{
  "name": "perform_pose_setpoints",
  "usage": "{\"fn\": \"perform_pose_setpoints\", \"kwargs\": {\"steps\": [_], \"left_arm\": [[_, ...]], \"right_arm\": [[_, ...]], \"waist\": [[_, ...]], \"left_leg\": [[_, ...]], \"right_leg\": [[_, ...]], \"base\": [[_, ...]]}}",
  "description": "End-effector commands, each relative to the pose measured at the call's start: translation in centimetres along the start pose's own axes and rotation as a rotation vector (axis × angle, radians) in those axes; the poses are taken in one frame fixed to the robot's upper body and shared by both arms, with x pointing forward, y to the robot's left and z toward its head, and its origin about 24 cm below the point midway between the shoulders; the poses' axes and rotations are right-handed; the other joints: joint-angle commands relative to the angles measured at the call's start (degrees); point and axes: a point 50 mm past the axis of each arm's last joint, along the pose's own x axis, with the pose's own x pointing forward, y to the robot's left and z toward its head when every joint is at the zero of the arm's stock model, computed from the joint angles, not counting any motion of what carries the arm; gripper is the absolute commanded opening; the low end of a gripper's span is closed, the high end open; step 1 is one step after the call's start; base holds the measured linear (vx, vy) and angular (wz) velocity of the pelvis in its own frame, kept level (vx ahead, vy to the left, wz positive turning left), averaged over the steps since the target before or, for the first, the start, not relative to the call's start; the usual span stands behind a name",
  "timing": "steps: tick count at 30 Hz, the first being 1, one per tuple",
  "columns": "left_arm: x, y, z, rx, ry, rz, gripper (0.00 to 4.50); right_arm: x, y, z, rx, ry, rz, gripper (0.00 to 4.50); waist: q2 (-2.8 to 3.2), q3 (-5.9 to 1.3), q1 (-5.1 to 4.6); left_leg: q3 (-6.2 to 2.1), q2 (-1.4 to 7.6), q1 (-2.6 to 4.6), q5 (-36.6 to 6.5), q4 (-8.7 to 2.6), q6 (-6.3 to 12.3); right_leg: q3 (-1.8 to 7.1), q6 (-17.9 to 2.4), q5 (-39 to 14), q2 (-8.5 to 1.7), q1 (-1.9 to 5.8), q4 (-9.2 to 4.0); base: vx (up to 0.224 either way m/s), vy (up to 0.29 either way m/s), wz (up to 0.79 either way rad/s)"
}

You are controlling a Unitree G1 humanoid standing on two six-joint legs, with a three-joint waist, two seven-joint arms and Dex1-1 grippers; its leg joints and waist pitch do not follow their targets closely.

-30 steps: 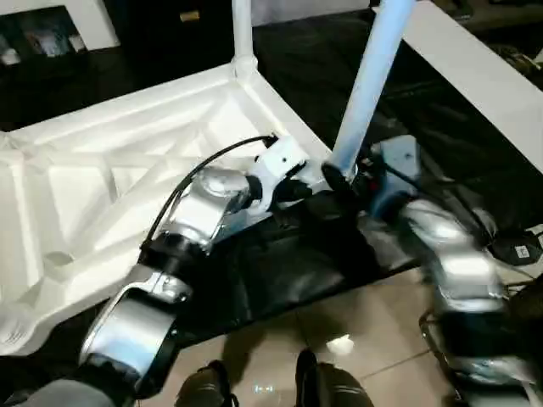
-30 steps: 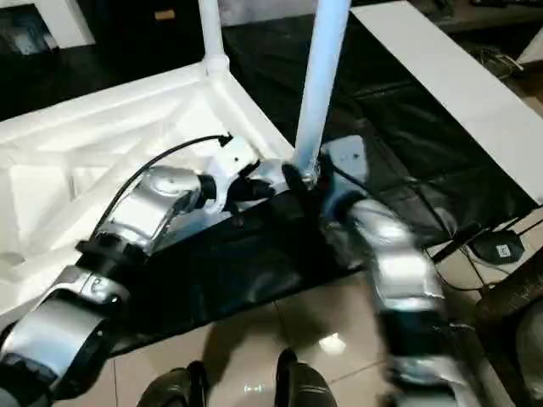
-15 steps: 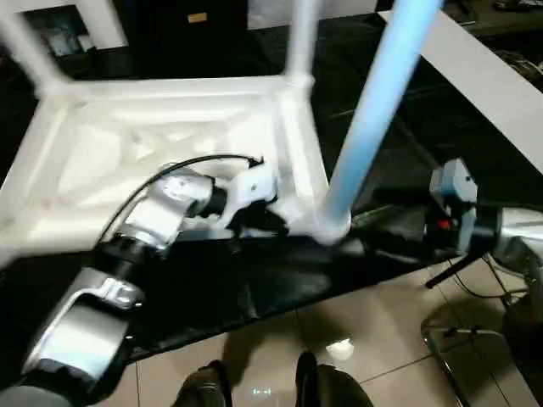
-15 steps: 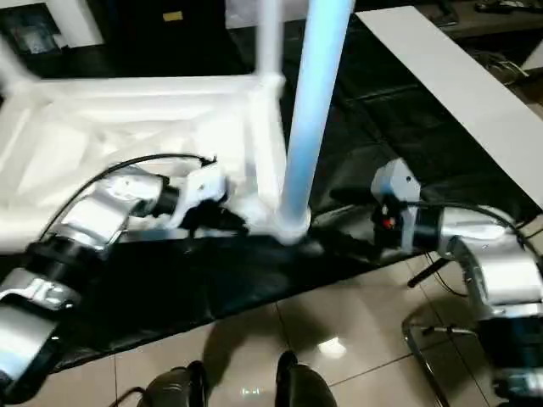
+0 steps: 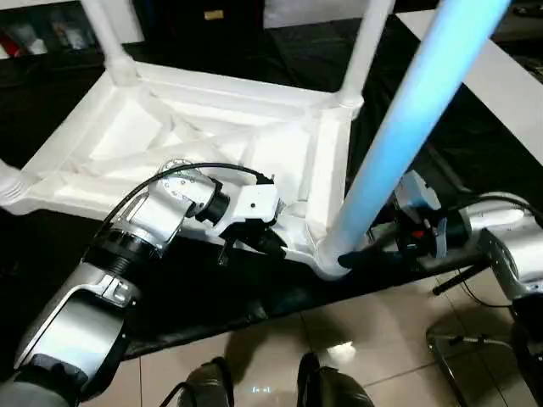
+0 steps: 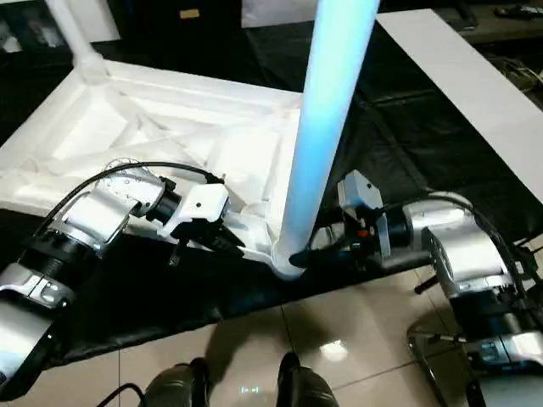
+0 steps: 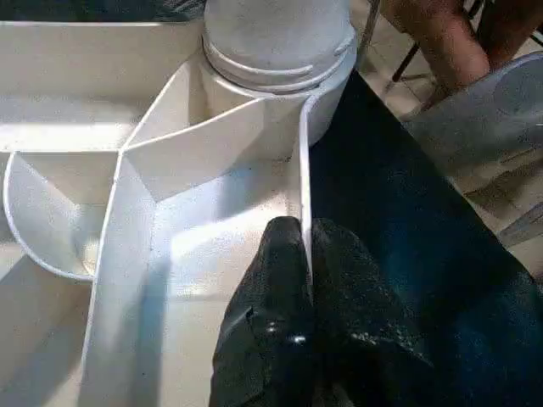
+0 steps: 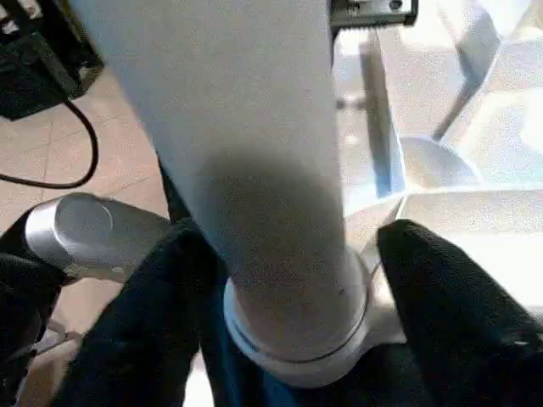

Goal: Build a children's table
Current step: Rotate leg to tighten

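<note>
The children's table top (image 5: 212, 127) lies upside down, ribbed underside up, on the black cover. Upright legs stand in its far corners (image 5: 106, 34) (image 5: 366, 47), and a long leg (image 5: 407, 144) rises from the near corner socket. My left gripper (image 7: 305, 254) is shut on the thin rim wall of the top, right beside that socket (image 7: 280, 51). My right gripper (image 8: 297, 280) is open and straddles the base of the near leg (image 8: 246, 153). One finger (image 8: 161, 297) lies against the leg; the other finger (image 8: 441, 288) stands a small gap away.
The black table cover (image 5: 212, 288) spreads under the top and ends at a tiled floor (image 5: 382, 339). A long white board (image 6: 475, 93) lies at the right. A metal frame (image 5: 458, 356) and cables sit at the lower right. My feet (image 5: 263, 386) stand at the cover's edge.
My right gripper drew away from the near leg to the right, then came back around its base. The left gripper kept its hold on the rim while the top turned in view.
</note>
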Motion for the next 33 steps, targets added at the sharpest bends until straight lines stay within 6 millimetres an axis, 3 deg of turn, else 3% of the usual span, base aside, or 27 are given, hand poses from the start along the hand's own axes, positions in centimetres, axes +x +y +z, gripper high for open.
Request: {"fn": "perform_pose_setpoints", "kwargs": {"steps": [1,11,19,23,24,25,26,29,33], "left_arm": [[1.3,-0.7,-0.2,0.015,0.043,-0.102,0.0],[1.2,-0.7,-0.5,0.013,0.052,-0.106,0.0],[1.3,-0.6,-0.8,-0.045,0.042,-0.064,0.0],[1.9,0.2,-0.5,-0.145,-0.029,0.055,0.0],[2.0,0.3,-0.4,-0.161,-0.042,0.073,0.0],[2.3,0.5,-0.2,-0.193,-0.067,0.108,0.0],[2.3,0.5,-0.2,-0.193,-0.067,0.108,0.0],[3.4,1.3,0.4,-0.293,-0.118,0.21,0.0],[4.8,2.4,1.2,-0.379,-0.151,0.317,0.0]], "right_arm": [[0.3,-0.1,0.0,-0.003,0.002,0.032,2.91],[0.5,-0.4,0.2,-0.01,-0.002,0.053,2.08],[0.6,0.2,0.0,0.017,-0.024,0.085,1.96],[1.2,0.4,0.2,0.092,-0.107,-0.042,1.95],[1.4,0.3,0.1,0.103,-0.114,-0.073,1.95],[1.8,0.2,0.0,0.103,-0.108,-0.138,1.95],[1.8,0.2,0.0,0.103,-0.108,-0.138,1.95],[3.3,-0.3,-0.4,0.135,-0.098,-0.336,1.95],[5.0,-0.9,-0.3,0.191,-0.096,-0.519,1.91]], "waist": [[-0.95,-4.79,-0.48],[-1.05,-4.7,-0.54],[-0.72,-4.86,-0.45],[-0.55,-4.82,-0.18],[-0.75,-4.73,-0.36],[-0.55,-4.56,-0.57],[-0.55,-4.56,-0.57],[-0.89,-4.07,-1.44],[-0.78,-3.98,-2.79]], "left_leg": [[-0.96,3.59,0.79,-2.5,-2.49,10.47],[-0.97,3.57,0.8,-3.1,-2.54,10.06],[-0.96,3.59,0.85,-3.1,-2.49,9.95],[-0.92,3.67,0.84,-2.4,-2.52,9.86],[-1.01,3.55,0.7,-3.8,-2.63,9.2],[-1.07,3.31,0.78,-6.4,-2.75,7.5],[-1.07,3.31,0.78,-6.4,-2.75,7.5],[-1.56,2.79,0.89,-9.9,-3.11,4.38],[-1.69,2.29,1.12,-11.1,-3.15,3.56]], "right_leg": [[2.98,-13.9,-15.9,-5.15,3.99,-1.91],[2.97,-13.3,-17.7,-5.15,3.96,-2.11],[2.96,-13.9,-16.8,-5.08,4.05,-2.04],[3.08,-14.2,-15.3,-4.94,4.09,-2.09],[2.94,-13.8,-17.7,-5.05,4.16,-2.36],[2.83,-12.1,-23.3,-5.24,4.05,-3.08],[2.83,-12.1,-23.3,-5.24,4.05,-3.08],[2.54,-8.0,-33.0,-5.34,4.01,-4.36],[2.17,-5.8,-36.8,-5.06,3.66,-5.24]], "base": [[0.0,0.0,0.0],[0.0,0.0,0.0],[0.0,0.0,0.0],[0.0,0.0,0.0],[0.0,0.0,0.0],[0.0,0.0,0.0],[0.0,0.0,0.0],[0.0,0.0,0.0],[0.0,0.0,0.0]]}}
